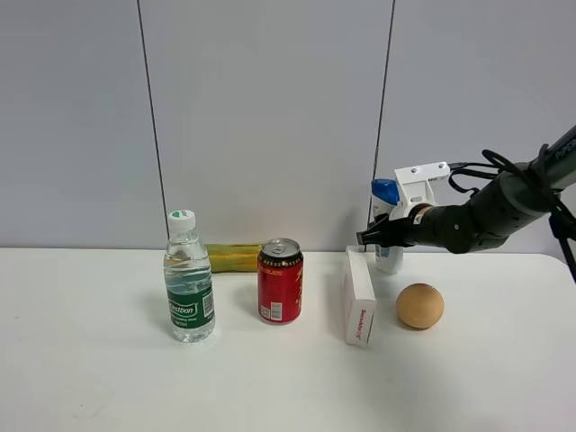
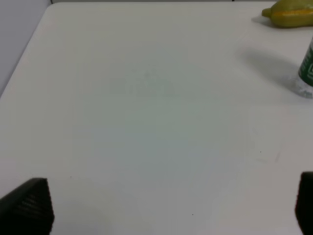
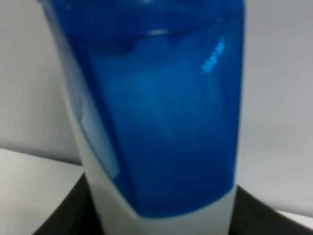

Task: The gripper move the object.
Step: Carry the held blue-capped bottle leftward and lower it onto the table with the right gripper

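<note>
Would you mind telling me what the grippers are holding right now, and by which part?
The right gripper clasps the shampoo bottle on its white body just below the blue cap; the left gripper is open and holds nothing.

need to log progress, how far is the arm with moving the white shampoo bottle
Done: the approach; the right black claw gripper is at the blue-capped white plastic shampoo bottle. Also done: the grasp; jaws are closed on its body. Left: the move itself; the bottle appears to stand on the white table.
</note>
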Controlling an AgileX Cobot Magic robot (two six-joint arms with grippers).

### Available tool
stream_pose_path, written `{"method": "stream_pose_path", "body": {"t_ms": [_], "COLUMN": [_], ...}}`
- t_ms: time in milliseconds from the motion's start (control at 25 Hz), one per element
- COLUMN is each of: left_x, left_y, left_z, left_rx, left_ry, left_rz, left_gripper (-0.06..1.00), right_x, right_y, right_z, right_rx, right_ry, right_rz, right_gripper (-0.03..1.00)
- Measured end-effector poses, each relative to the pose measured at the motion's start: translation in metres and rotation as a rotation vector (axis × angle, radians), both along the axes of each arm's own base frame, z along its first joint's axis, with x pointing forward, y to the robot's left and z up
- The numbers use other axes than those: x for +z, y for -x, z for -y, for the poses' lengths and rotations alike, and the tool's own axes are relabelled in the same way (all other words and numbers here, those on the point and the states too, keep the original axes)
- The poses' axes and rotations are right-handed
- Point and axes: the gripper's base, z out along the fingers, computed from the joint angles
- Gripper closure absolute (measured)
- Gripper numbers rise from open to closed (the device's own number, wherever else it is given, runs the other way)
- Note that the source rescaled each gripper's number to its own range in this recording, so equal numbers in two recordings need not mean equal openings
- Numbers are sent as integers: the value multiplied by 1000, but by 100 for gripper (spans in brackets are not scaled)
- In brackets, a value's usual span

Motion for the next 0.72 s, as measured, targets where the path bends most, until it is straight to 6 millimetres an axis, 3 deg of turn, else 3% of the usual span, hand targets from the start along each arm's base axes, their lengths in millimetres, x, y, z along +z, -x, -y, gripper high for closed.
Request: {"method": "stream_pose_path", "body": {"t_ms": [400, 720], "left_x": [0, 0], "left_y": [0, 0], "left_z": [0, 0], "left_rx": [0, 0], "left_ry": [0, 0], "left_rz": [0, 0], "left_gripper": [-6, -6], "right_x": [97, 164], "right_y": [22, 61], "right_z": [-18, -57], "right_rx": [49, 144], "right_ry": [24, 45], "right_rz": [-3, 9], "right_gripper": [96, 96]}}
